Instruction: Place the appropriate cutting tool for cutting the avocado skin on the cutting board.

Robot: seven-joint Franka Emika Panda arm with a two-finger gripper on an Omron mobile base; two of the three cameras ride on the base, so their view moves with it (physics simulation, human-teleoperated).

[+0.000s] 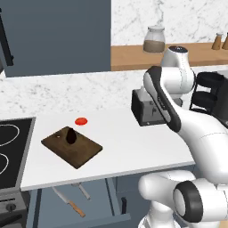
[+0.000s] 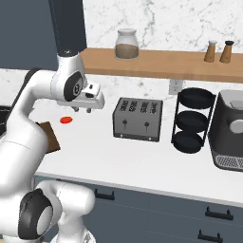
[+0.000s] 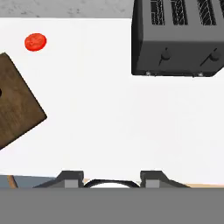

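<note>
The end effector (image 3: 112,180) hangs released and empty above bare white counter (image 1: 129,147), its fingertips apart, with the toaster (image 3: 177,39) beyond it. The knife (image 1: 67,202), silver blade and orange-brown handle, lies in the open drawer (image 1: 95,205) below the counter's front edge, just beside a shorter grey utensil (image 1: 82,191) that should be left alone. The step in hand looks like the reach: the arm would do well to swing left and descend past the counter lip, closing across the wooden handle. The cutting board (image 1: 72,146) carries the avocado (image 1: 71,136) near its far end, a red disc (image 1: 81,121) beyond; the near half offers open room.
</note>
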